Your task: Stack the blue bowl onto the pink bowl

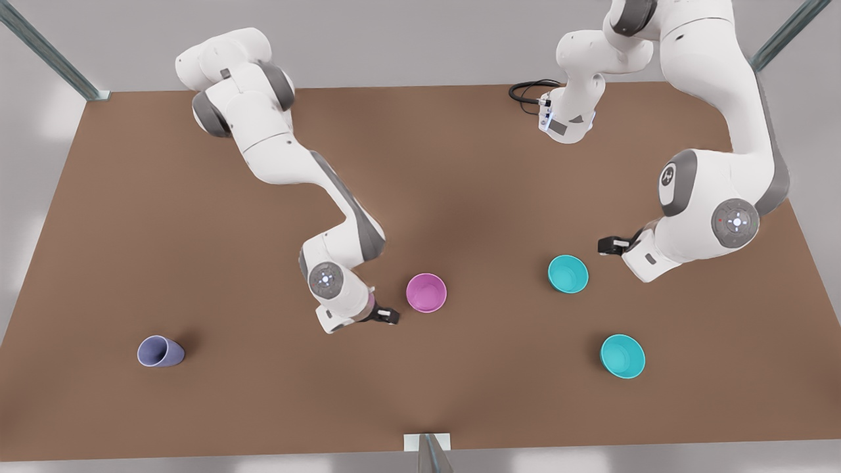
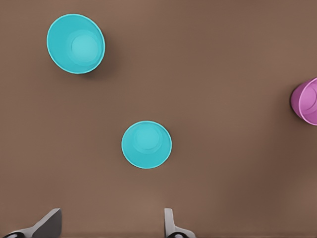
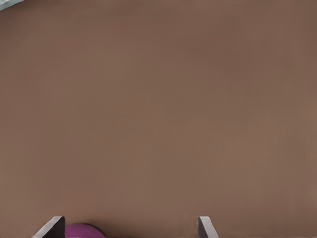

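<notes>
- Nearest the front camera, 1 teal bowl sits on the brown table.
- My left gripper, fingers apart and empty, hovers beside the blue bowl, well apart from the pink bowl.
- My right gripper, fingers apart and empty, hangs just beside the pink bowl.
- Far off stands a lavender cup, upright.

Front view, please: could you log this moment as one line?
left tool open, near blue bowl | right tool open, near pink bowl | bowls unstacked, apart
</notes>
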